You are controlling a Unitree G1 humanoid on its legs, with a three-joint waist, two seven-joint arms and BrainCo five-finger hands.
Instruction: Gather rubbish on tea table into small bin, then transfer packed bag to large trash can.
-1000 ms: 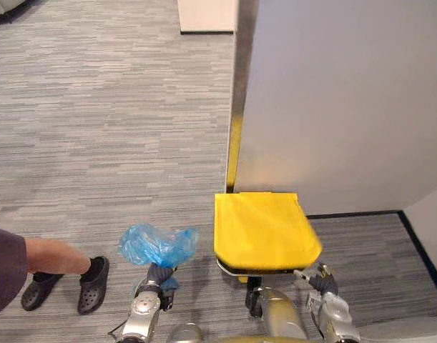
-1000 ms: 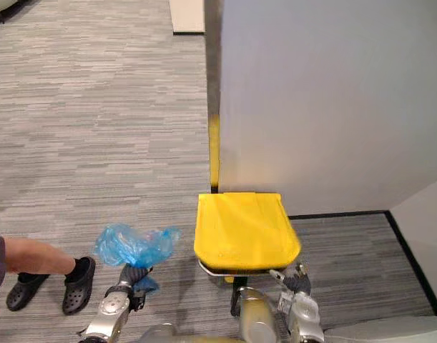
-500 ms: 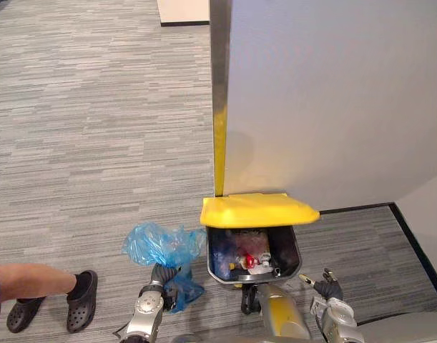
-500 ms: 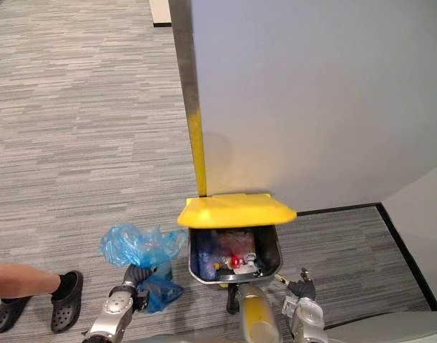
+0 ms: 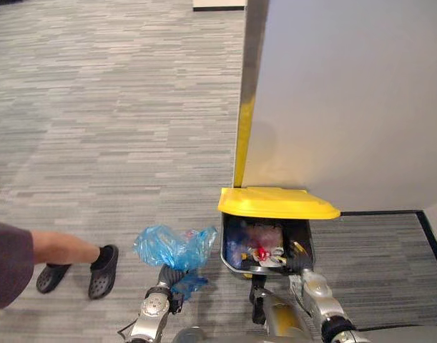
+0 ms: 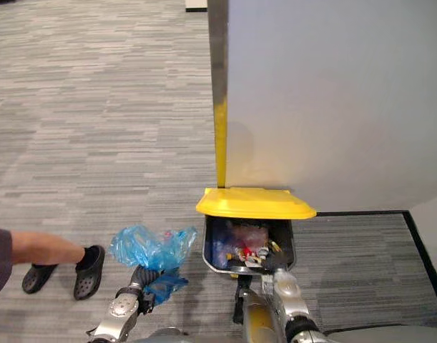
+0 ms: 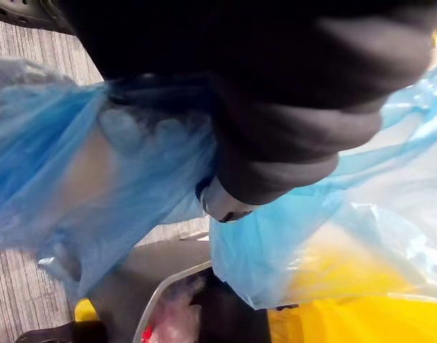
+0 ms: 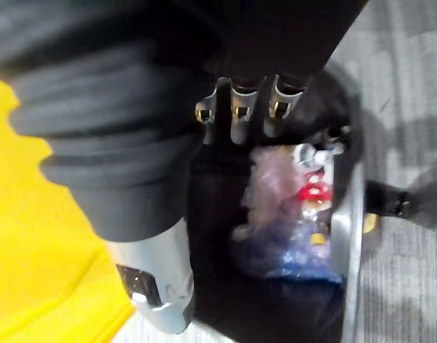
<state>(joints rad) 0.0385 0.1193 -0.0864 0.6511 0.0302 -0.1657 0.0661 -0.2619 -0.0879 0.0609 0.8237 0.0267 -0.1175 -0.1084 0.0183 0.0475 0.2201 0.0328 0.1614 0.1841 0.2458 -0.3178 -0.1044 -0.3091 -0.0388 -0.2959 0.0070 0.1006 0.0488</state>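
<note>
The blue plastic bag hangs bunched just left of the large trash can, a little above the carpet. My left hand is shut on its gathered neck from below; up close the blue film wraps around the hand. The can's yellow lid stands raised, and mixed rubbish lies inside. My right hand hovers at the can's near right rim, its fingers relaxed over the dark opening and holding nothing.
A grey wall panel rises right behind the can, with a yellow-marked metal edge. A person's bare leg and black clogs are at the left. Grey carpet stretches away ahead and to the left.
The yellow lid, flat on the can a second ago, is now raised and shows the rubbish inside. My right hand has moved over to the can's rim. The camera has shifted.
</note>
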